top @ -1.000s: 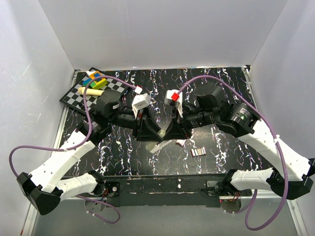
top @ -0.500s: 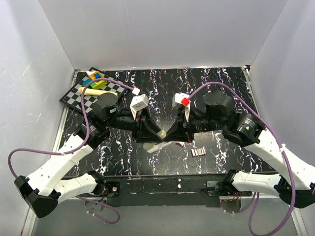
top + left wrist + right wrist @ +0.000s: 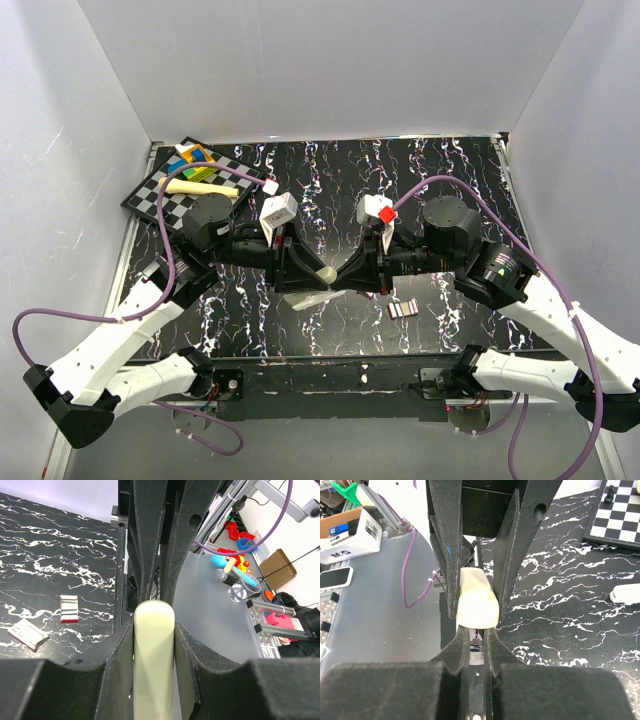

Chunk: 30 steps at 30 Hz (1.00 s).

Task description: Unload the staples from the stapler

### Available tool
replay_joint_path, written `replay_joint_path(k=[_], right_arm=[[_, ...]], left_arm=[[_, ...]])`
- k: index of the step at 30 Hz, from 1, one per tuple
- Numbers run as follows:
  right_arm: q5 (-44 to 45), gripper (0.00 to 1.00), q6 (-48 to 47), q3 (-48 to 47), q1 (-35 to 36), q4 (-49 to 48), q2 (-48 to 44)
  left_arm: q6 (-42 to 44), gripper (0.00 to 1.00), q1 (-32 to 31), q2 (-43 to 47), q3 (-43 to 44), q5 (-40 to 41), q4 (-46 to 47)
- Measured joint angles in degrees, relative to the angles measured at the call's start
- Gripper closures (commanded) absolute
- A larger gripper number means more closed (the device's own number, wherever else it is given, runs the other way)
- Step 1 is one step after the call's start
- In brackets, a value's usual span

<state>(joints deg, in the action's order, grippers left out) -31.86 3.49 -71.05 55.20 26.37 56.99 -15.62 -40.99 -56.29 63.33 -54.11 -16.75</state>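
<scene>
Mid-table, above the black marbled table [image 3: 450,165], two robot arms meet nose to nose over a cream stapler [image 3: 326,274], held off the surface between them. The left gripper [image 3: 312,276] has its jaws clamped on the stapler's cream body, one pad on each flank. The right gripper [image 3: 348,279] faces it with jaws drawn almost together on something thin at the stapler's right end, just below the rounded cream tip. This is probably the staple tray, though the wrist view is too tight to be sure. The stapler's long axis runs left to right, in line with both wrists, so each arm sits at one end of it and neither is nearer than the other. With the left arm acting as the anchor, the unloading seems to hinge on the right arm drawing straight back to the right along that axis; a pull off that line could jam the thin part or twist the body in the left pads. A short strip of staples [image 3: 402,309] lies on the table near and to the right of the stapler, and a chessboard [image 3: 160,195] lies at the far left.
</scene>
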Motion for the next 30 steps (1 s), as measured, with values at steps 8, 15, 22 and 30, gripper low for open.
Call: replay_joint_path(k=[8, 15, 22, 30], right_arm=[[-0.1, 0.99, 1.3, 3.7, 0.5, -4.5, -1.1], [0.0, 0.99, 2.4, 5.9, 1.7, -7.7, -1.1], [0.2, 0.99, 2.6, 7.2, 2.9, -10.1, -1.1], [0.5, 0.99, 2.9, 9.5, 3.7, -12.6, -1.1]], left_arm=[[-1.0, 1.0, 0.0, 1.2, -1.0, 1.2, -0.3], [-1.3, 1.0, -0.1, 2.5, -1.2, 2.3, -2.6], [-1.4, 1.0, -0.1, 3.8, -1.3, 3.1, -4.2], [-1.5, 1.0, -0.1, 4.9, -2.0, 4.7, -5.6]])
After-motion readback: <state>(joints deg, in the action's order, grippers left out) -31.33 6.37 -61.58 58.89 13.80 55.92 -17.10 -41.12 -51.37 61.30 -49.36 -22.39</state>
